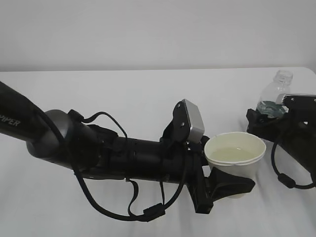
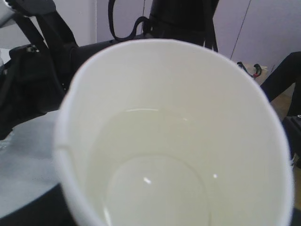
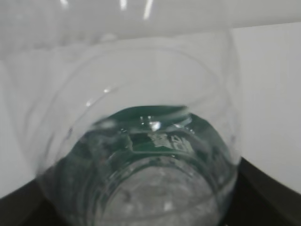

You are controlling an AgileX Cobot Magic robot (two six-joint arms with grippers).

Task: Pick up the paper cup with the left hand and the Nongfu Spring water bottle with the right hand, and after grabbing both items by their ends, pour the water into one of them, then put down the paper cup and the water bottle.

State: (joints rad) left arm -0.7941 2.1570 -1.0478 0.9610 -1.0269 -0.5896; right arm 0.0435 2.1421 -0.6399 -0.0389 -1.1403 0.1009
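Your left end effector [image 1: 229, 185] is clamped around the lower wall of the paper cup [image 1: 236, 154], which is held upright above the white surface [image 1: 123, 94] with a pale pool of water [image 2: 155, 174] inside. Squeeze harder or tilt on the way down and that soft wall could buckle and spill; release before the base is flat on the surface and it may tip. At the right edge, the Nongfu Spring water bottle [image 1: 274, 96] stands upright between the jaws of your right end effector [image 1: 269, 118]; whether they grip it or have let go, you cannot tell from these views. If they have loosened while the bottle is off the surface, it could drop or topple, uncapped.
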